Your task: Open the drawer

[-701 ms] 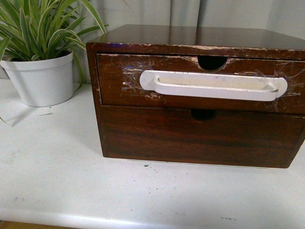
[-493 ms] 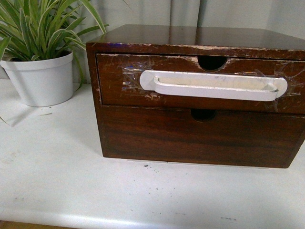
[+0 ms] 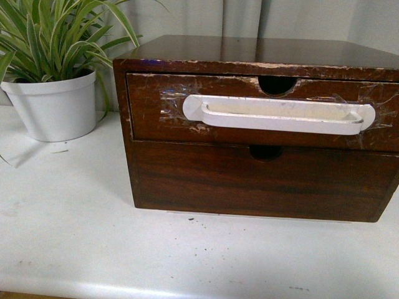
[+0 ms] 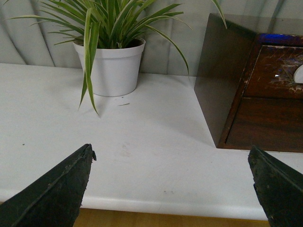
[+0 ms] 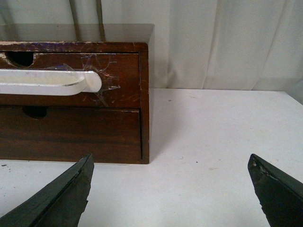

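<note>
Front view shows the drawer (image 3: 149, 112) shut in the top slot of the wooden chest (image 3: 249, 47) on the white table (image 3: 75, 237), its white handle (image 3: 280, 115) taped across the scratched front. A potted plant (image 3: 53, 106) stands left of the chest. We find our left gripper (image 4: 170, 155) and right gripper (image 5: 170, 161) both spread wide, holding nothing, clear of the chest

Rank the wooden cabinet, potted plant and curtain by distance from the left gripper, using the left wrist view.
1. Wooden cabinet: its front corner comes closest.
2. Potted plant: farther back, beside the cabinet.
3. Curtain: at the back, behind both.
</note>
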